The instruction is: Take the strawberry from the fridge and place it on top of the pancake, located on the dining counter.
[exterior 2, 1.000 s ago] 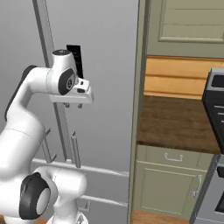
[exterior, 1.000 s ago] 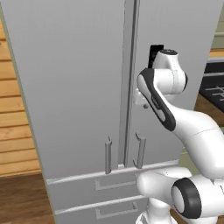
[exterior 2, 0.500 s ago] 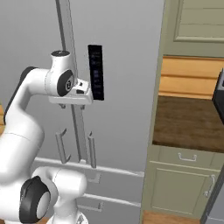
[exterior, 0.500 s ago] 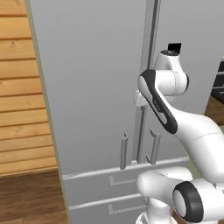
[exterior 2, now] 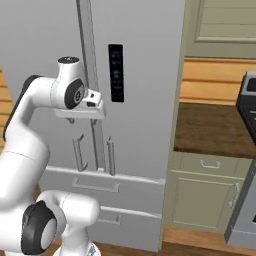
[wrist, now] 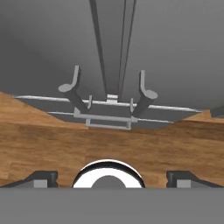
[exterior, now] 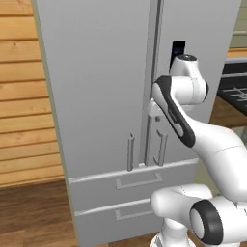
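1. The fridge (exterior: 106, 96) fills the frame's centre, both doors shut; the strawberry presumably sits inside, hidden.
2. The gripper (wrist: 112, 178), at the hand view's bottom edge, stands spread wide, empty, short of the door.
3. Best approach: centre the jaws squarely on one bar handle (exterior: 130, 152) before closing.

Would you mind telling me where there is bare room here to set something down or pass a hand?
The brown countertop right of the fridge, up to the stove, lies bare. The wood floor left of the fridge is free too. It is tight at the door seam, where the two bar handles stand close together.
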